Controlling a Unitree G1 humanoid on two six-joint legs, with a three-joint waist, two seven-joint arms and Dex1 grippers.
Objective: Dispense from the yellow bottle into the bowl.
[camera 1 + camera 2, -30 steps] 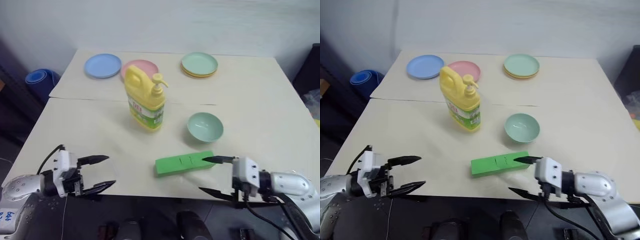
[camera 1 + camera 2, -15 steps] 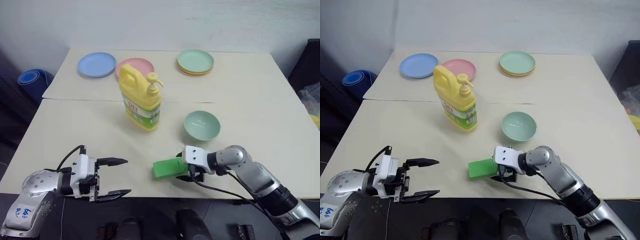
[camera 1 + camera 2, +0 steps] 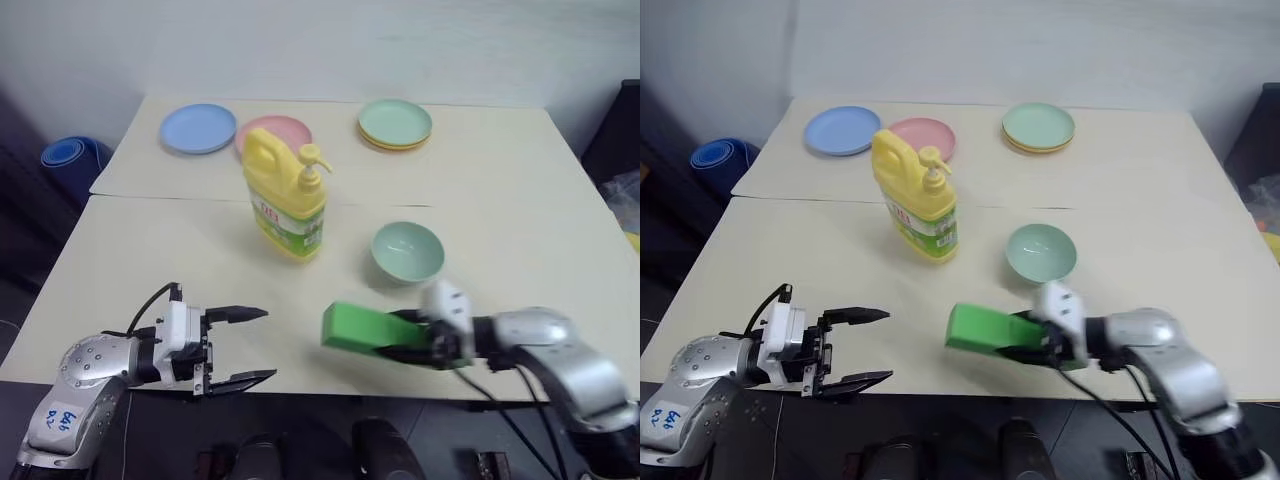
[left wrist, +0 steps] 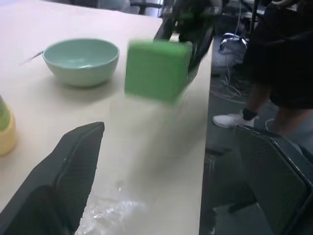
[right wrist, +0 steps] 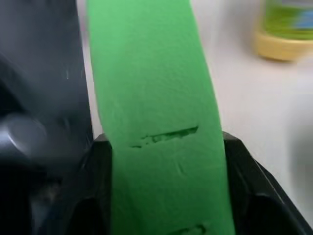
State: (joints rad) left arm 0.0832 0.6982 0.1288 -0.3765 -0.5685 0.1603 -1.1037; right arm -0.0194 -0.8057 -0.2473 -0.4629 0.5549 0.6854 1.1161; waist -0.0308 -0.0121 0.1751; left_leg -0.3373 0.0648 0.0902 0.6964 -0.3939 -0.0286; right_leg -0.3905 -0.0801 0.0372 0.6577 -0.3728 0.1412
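Gripping green block (image 3: 358, 328), right gripper (image 3: 420, 345)

Both head cameras are looking forward and down over the pale wooden bench (image 3: 500, 170), sharing nearly identical scenes. The left wrist camera is looking close and low across it towards the small mint-green plastic bowl (image 4: 80, 61). The right wrist camera is pressing closest against a green rectangular foam block (image 5: 156, 122).

Our arms are silver-grey metal with rounded joints, each ending in a white wrist block and a pincer of two black, pointed fingers: left pincer (image 3: 238, 345), right pincer (image 3: 405, 338). Black cables loop along both forearms. A white sticker with blue handwriting marks our left forearm.
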